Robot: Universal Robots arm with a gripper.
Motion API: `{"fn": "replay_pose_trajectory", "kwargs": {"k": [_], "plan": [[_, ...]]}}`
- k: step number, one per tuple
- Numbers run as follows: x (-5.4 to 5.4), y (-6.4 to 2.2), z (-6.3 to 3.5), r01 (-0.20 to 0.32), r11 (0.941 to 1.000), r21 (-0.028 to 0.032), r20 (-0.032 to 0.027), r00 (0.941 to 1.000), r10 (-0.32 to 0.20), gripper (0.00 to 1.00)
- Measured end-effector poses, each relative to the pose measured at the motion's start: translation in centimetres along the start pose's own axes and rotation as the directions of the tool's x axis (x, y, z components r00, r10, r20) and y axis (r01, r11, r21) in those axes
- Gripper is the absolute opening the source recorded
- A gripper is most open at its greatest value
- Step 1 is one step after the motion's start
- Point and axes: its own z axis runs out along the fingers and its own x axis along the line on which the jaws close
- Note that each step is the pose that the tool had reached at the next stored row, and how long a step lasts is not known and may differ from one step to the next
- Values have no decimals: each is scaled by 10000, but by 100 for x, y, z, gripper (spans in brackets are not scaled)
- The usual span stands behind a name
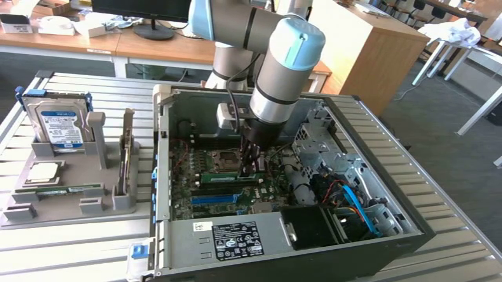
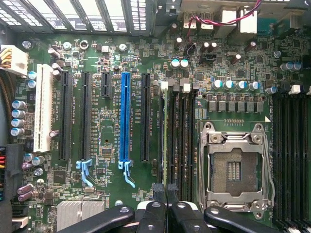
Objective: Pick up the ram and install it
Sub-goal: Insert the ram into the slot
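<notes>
Pincer (image 2: pixel 165 189) pinched narrow on ram (image 1: pixel 224 175), edge-on at slot beside CPU socket (image 2: pixel 235 167), inside case (image 1: pixel 408 197) mid-tabletop. Risk: stick tilted or notch off vs slot, so a push bends board or latches miss.

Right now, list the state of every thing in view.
gripper: shut on the ram
ram: upright on the motherboard
second ram: flat in the grey holder
hard drive: upright in the grey holder
processor socket: empty
computer case: side open

near-upright forearm (image 1: pixel 276 82), downward claw (image 1: pixel 253 164), jaws together
</notes>
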Motion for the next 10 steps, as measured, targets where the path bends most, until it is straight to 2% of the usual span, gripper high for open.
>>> {"fn": "replay_pose_trajectory", "kwargs": {"k": [10], "plan": [[0,0,7,0,10000,0,-2,10000,0,11]]}}
